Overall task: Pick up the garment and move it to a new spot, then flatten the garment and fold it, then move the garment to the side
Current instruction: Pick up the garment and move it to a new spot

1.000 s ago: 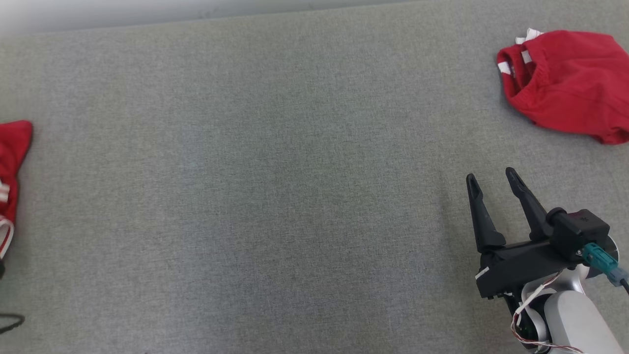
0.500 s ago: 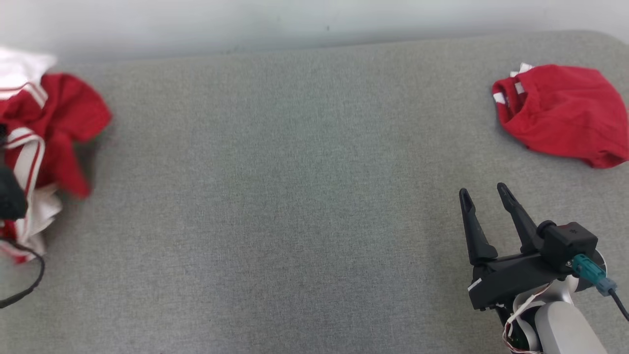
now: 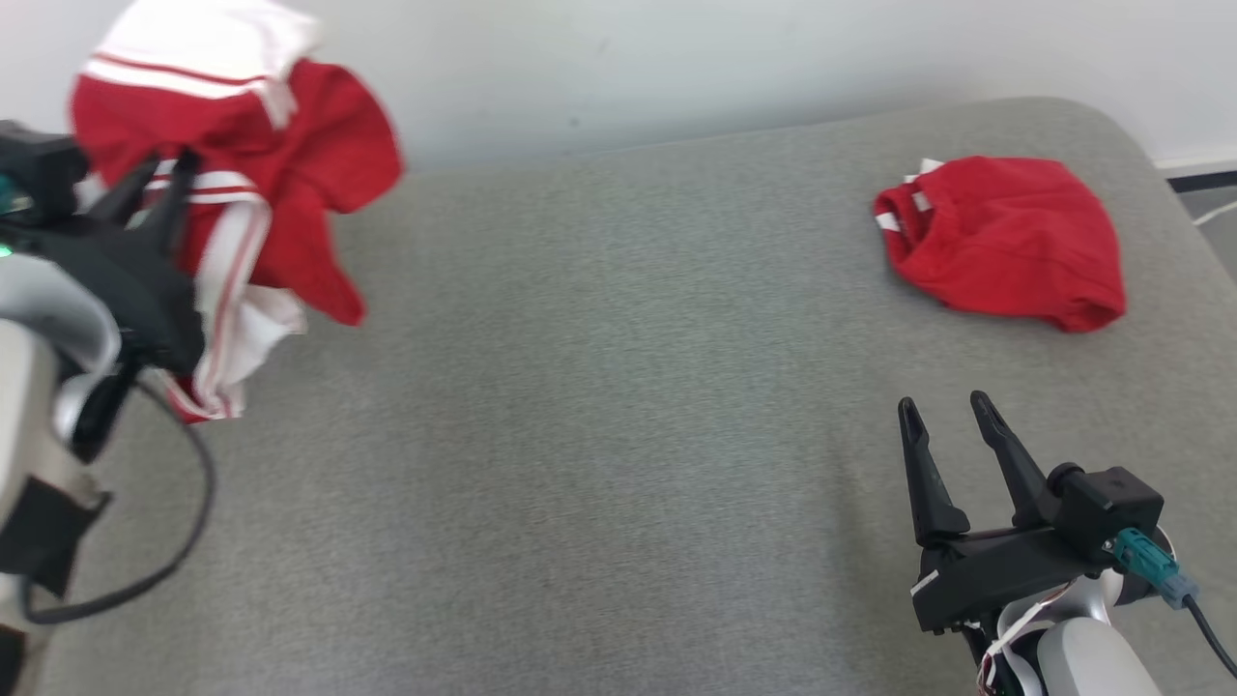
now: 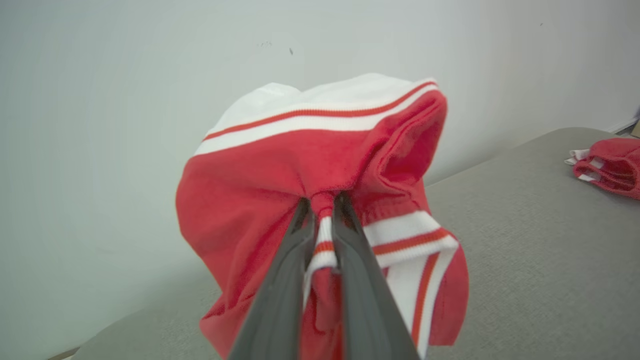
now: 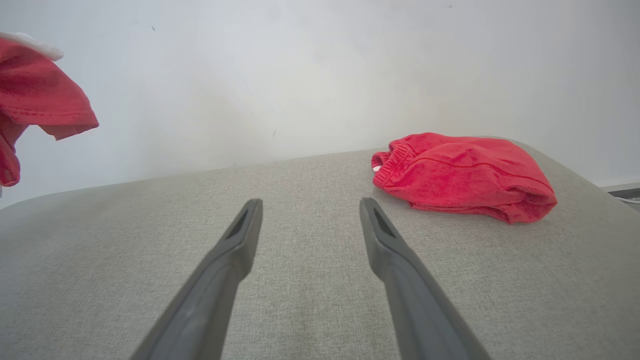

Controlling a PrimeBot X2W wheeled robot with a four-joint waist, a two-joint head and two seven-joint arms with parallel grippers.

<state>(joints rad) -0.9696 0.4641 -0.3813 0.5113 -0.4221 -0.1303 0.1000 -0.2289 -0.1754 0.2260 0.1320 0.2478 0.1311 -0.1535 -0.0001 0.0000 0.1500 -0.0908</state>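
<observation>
The left gripper [image 4: 322,200] is clamped on the red garment [image 3: 290,155], its two dark fingers [image 4: 280,300] nearly together with a pinch of red cloth and white-and-red striped trim between them. The garment hangs bunched in the air off the fingertips, clear of the grey padded surface [image 3: 599,387], at the far left of the head view against the pale wall [image 3: 676,58]; a white panel edged with a thin red stripe sits at its top, and striped bands trail down beside the gripper. A black cable [image 3: 184,522] loops below the left arm. The right gripper [image 3: 942,404] is at the lower right of the head view, its jaws wide apart and holding nothing, well above the surface. A second red garment [image 3: 1005,242] lies crumpled near the far right corner, well apart from both grippers; small white tabs at its waistband are too small to read.
</observation>
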